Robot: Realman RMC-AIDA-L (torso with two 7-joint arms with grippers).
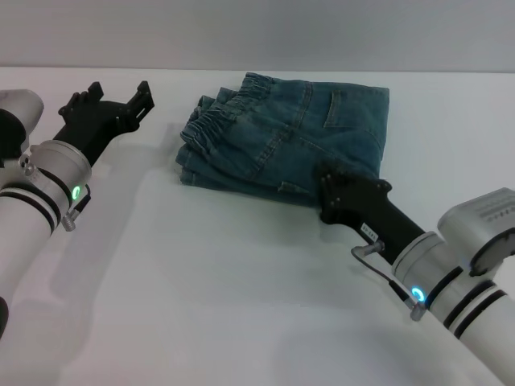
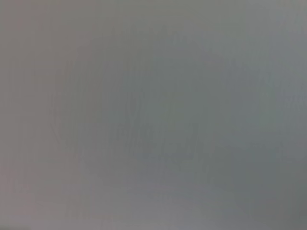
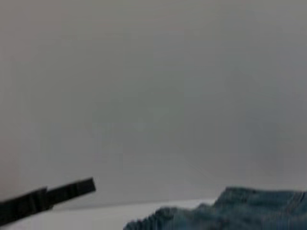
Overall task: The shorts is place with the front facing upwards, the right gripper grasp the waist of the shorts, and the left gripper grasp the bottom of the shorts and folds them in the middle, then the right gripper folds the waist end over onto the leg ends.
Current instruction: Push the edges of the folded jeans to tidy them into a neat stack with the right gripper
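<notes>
The blue denim shorts [image 1: 286,133] lie folded into a thick stack at the back middle of the white table [image 1: 225,273], with the elastic waist toward the left. My right gripper [image 1: 325,186] is moving above the stack's near right edge, its black body against the denim and its fingertips hidden. My left gripper [image 1: 121,96] hovers to the left of the shorts, apart from them, open and holding nothing. The right wrist view shows the denim's edge [image 3: 249,211] and a black bar [image 3: 48,196] beside it. The left wrist view is a blank grey.
The table's far edge meets a grey wall [image 1: 257,32] just behind the shorts. Bare white tabletop stretches in front of the stack between the two arms.
</notes>
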